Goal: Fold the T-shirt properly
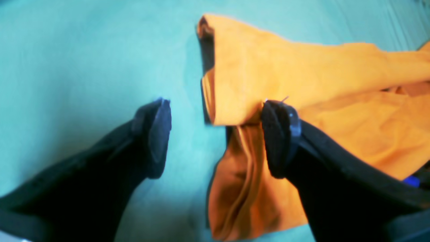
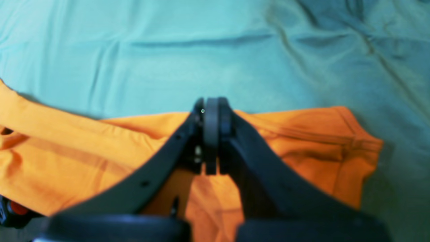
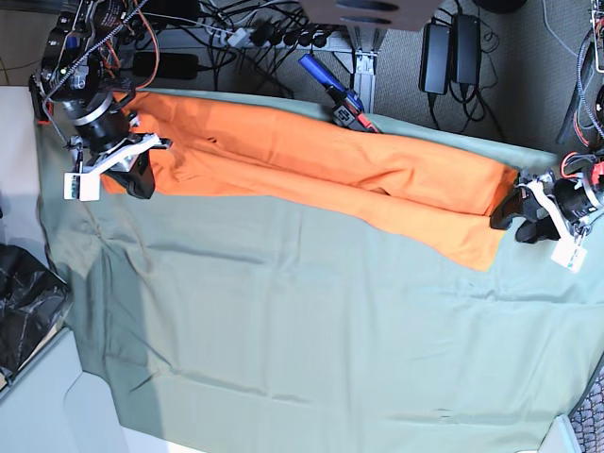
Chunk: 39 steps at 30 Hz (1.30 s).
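Overhead, the bright orange cotton T-shirt [image 3: 311,160] lies folded into a long band across the far part of the large sage-green cloth [image 3: 302,330] that covers the bench, running from the far left corner down towards the right edge. Behind that far edge sits a tangle of black cables and power bricks [image 3: 444,52], and a blue-handled tool with red tips [image 3: 335,94] lies right against the shirt's back border, near its middle. A black bag (only part of it in view) [image 3: 24,293] rests off the bench to the left.

The right gripper [image 2: 211,134] sits at the shirt's left end, its jaws pressed together over the orange fabric; no fabric is pinched between them. The left gripper [image 1: 215,134] is at the opposite end, jaws standing wide apart, with one fingertip [image 1: 278,134] hovering above the shirt's folded corner and the other over bare green cloth.

Towards the near side, the green cloth is wrinkled but unoccupied, a broad stretch reaching to its front hem.
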Available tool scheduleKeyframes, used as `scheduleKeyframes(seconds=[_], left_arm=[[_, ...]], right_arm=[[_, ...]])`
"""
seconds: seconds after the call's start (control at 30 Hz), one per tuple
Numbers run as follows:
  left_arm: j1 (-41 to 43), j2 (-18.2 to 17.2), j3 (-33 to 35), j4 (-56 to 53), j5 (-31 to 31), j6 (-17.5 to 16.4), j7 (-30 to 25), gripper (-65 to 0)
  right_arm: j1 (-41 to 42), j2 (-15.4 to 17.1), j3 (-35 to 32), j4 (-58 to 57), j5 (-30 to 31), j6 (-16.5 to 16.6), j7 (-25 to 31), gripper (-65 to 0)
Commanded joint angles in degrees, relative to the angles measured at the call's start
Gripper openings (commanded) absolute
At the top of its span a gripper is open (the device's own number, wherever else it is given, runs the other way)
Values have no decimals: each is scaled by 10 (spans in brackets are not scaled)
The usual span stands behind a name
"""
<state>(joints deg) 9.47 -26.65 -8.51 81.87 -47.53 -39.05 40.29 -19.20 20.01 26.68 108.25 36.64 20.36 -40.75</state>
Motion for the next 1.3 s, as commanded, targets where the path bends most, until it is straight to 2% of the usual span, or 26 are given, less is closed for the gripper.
scheduleKeyframes(seconds=[0.0, 0.37, 0.67, 0.77, 0.97, 1.27], left_arm=[[-7, -7, -4, 5, -17, -10, 2, -200], [12, 26, -2, 5, -57, -10, 17, -201], [12, 32, 43, 5, -58, -10, 8, -211], [10, 32, 43, 5, -56, -10, -3, -329], [8, 32, 43, 5, -24, -10, -70, -645], [-36, 28, 35, 5, 26, -10, -77, -650]], right_arm=[[3, 9, 6, 8, 9, 56, 13, -650], [3, 9, 6, 8, 9, 56, 13, -650], [3, 9, 6, 8, 9, 56, 13, -650], [3, 9, 6, 8, 9, 56, 13, -650], [3, 9, 6, 8, 9, 56, 13, -650], [3, 9, 6, 8, 9, 56, 13, -650]])
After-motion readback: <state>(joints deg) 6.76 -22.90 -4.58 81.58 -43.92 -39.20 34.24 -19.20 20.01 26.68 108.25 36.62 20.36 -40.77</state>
